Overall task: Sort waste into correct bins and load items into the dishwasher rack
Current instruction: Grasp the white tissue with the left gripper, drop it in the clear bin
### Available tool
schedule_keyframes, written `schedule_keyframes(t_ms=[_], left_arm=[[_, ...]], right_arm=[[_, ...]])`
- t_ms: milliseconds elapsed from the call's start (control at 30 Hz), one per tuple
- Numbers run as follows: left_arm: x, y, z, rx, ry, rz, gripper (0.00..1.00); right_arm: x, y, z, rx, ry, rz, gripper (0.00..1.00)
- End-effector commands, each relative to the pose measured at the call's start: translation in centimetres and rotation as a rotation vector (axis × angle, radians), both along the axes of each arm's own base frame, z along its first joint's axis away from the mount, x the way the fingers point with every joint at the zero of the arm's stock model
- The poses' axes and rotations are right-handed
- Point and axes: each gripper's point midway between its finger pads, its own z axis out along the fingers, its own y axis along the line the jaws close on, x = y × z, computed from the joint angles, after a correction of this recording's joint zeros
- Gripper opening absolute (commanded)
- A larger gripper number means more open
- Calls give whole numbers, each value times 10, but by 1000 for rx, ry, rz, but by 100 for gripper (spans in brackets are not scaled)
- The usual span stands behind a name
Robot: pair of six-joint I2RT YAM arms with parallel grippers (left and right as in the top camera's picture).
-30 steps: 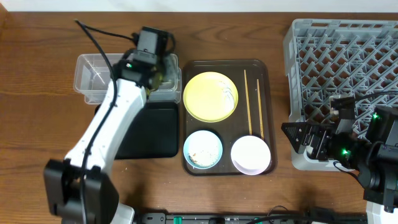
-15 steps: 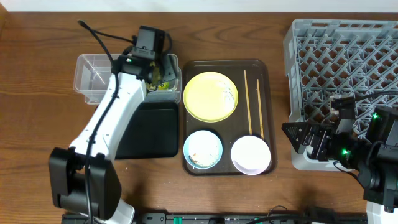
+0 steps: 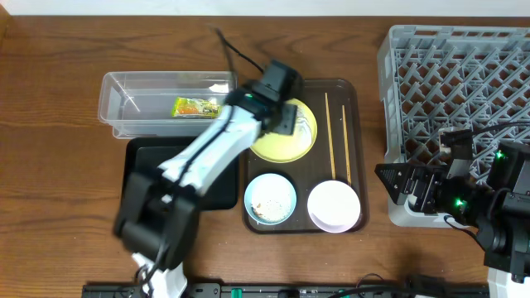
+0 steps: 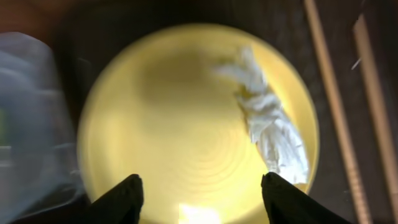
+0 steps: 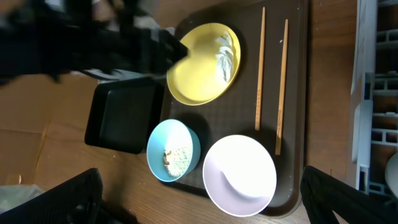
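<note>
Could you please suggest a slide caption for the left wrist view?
Open left gripper over the pale-yellow plate, which holds a crumpled white scrap; chopsticks alongside.

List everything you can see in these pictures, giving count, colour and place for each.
Table: one, brown wood, under everything.
Tray: one, brown, centre.
Plate: one, yellow, on tray.
Paper scrap: one, white, on plate.
Chopsticks: two, wooden, on tray right of plate.
Blue bowl: one, light blue, on tray, holding rice bits.
White bowl: one, white, on tray.
Tub: one, clear, left of tray.
Wrapper: one, green-yellow-orange, in tub.
Container: one, black, in front of tub.
Rack: one, grey, right.
Left arm: one, white, jaws open over plate.
Right arm: one, black, beside rack, jaws open.
</note>
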Motion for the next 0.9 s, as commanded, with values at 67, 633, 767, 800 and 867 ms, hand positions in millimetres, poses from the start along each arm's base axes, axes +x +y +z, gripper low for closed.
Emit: schedule_keyframes(t_ms=[67, 633, 767, 800, 867], left_arm=[[-6, -30, -28, -26, 35, -112, 60], [-4, -58, -50, -170, 97, 21, 54], [-7, -57, -55, -162, 118, 35, 37], [-7, -57, -56, -162, 119, 35, 33], [-9, -58, -55, -171, 128, 30, 27]], right_arm=[[-1, 3, 5, -2, -15, 16, 99], [-1, 0, 2, -18, -4, 2, 99], [-1, 0, 2, -19, -4, 2, 99], [-1, 0, 2, -19, -4, 2, 99], [-1, 0, 2, -18, -3, 2, 99]])
